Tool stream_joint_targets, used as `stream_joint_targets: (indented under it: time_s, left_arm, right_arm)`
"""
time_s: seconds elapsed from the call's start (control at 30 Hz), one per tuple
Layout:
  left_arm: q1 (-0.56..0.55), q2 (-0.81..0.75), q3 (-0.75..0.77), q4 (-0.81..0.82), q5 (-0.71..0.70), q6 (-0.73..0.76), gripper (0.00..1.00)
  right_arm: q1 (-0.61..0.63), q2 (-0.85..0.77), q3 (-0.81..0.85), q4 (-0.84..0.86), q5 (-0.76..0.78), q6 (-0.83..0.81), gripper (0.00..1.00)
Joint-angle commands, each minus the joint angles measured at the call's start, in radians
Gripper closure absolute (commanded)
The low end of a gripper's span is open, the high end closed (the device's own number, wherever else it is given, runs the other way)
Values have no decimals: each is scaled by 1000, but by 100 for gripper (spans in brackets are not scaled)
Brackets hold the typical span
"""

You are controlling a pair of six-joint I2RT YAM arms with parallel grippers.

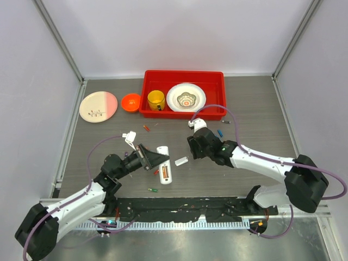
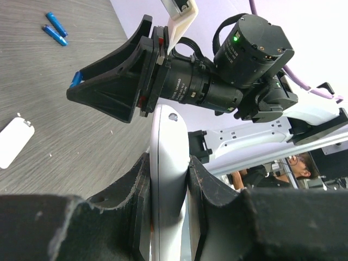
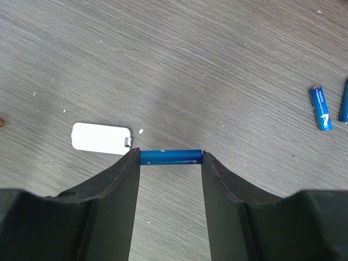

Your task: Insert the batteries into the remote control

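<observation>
The left claw (image 2: 169, 182) is clamping the remote control (image 2: 166, 136), its two fingers pressing against opposite sides of the white body near one end. The rest of the handset is sticking out past the fingertips towards the front edge of the desk.

The right claw (image 3: 171, 161) is gripping a blue battery (image 3: 163, 157) end to end, one fingertip on each cap, so the cell is bridging the gap crosswise above the desk (image 3: 217, 54). That claw is hanging low over the desk without touching it. The white back cover (image 3: 101, 138) is lying flat on the desk just beyond the held battery, and two more blue batteries (image 3: 321, 109) are lying side by side well off to one side.
</observation>
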Motion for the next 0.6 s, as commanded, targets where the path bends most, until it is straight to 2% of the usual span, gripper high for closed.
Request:
stream_joint_targets:
  time_s: [0.0, 0.17, 0.3, 0.4, 0.53, 0.57]
  left_arm:
    - [6, 18, -3, 158, 67, 4, 100]
    - [4, 13, -88, 282, 5, 18, 100]
    - [4, -33, -103, 270, -43, 38, 100]
    - [4, -74, -102, 223, -58, 69, 100]
    - [4, -93, -135, 210, -104, 93, 100]
    - [4, -94, -141, 216, -113, 93, 100]
  right_arm:
    - [15, -77, -36, 90, 25, -14, 99]
    - [22, -95, -73, 155, 15, -17, 99]
    - [24, -60, -50, 121, 88, 20, 99]
    - [22, 9, 7, 43, 149, 93, 99]
    - [-5, 66, 35, 17, 159, 276, 99]
    - [-11, 72, 30, 17, 168, 384, 99]
